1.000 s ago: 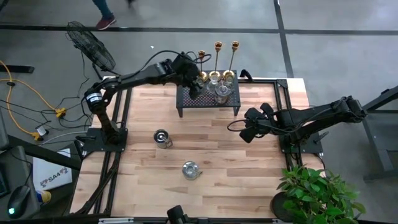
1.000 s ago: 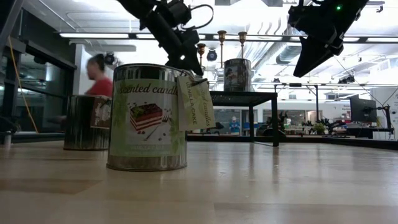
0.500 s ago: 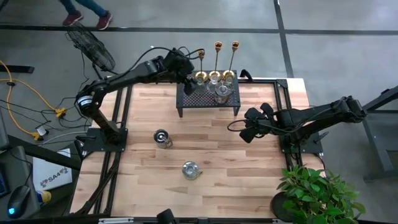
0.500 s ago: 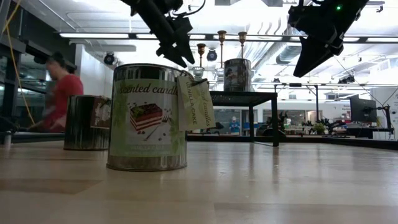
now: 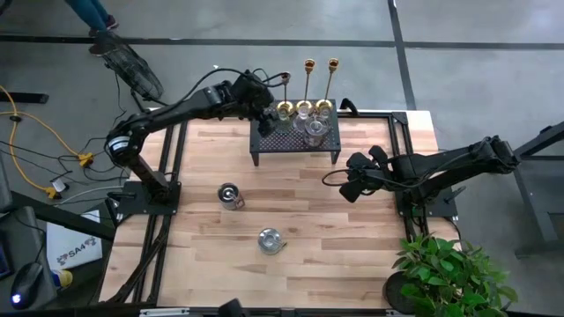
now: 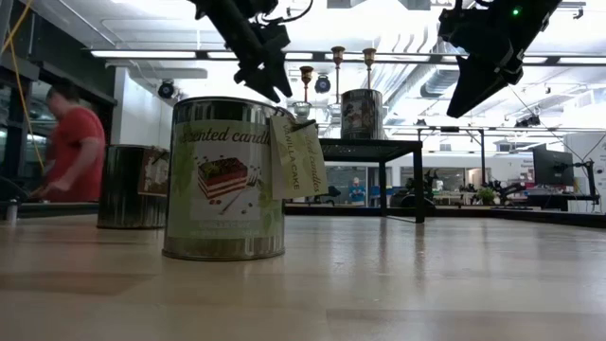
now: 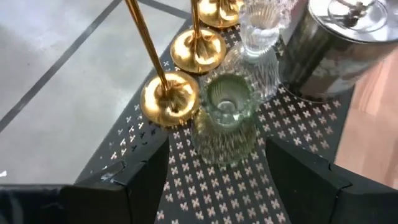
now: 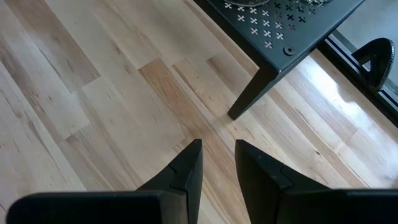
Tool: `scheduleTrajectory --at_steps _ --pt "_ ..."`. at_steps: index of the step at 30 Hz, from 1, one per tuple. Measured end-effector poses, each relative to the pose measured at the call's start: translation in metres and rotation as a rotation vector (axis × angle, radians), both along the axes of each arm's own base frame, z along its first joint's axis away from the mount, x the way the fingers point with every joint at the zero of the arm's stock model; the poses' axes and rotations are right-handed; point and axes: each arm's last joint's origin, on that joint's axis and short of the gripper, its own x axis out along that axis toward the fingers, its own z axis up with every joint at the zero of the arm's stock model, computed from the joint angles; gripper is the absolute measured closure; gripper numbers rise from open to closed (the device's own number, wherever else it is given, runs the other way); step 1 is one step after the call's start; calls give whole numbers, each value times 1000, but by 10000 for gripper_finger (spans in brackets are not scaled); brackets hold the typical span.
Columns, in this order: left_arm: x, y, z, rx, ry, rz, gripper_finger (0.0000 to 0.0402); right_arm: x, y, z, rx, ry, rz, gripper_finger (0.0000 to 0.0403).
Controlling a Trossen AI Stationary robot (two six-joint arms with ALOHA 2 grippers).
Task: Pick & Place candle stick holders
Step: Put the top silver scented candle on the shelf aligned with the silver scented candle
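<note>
two lidded candle tins stand on the near half of the wooden counter, bare boards around them. the right gripper hovers mid-counter, narrowly parted, holding nothing. on the black mesh stand at the far edge, three tall brass candle stick holders stand upright beside clear ribbed glass holders. the left gripper, fingers spread, hangs over the stand's left end.

The right gripper hung over the bare wooden table, its two dark fingers close together with a narrow gap between them. Beyond them stood a corner of the black mesh stand, one leg planted on the planks.
</note>
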Motion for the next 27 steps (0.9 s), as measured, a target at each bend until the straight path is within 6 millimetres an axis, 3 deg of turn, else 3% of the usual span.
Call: scheduleTrajectory --at_steps 7,18,22,27 --pt "-7 -18 7 -20 35 -40 140 0 0 0 1 0 1 316" --pt "-25 -75 17 -89 161 -86 140 0 1 0 21 3 10 316" --pt "-33 -93 7 -125 257 -61 140 0 1 0 25 4 12 316" --pt "-40 -117 -22 -185 332 -57 140 0 1 -1 41 6 19 316"
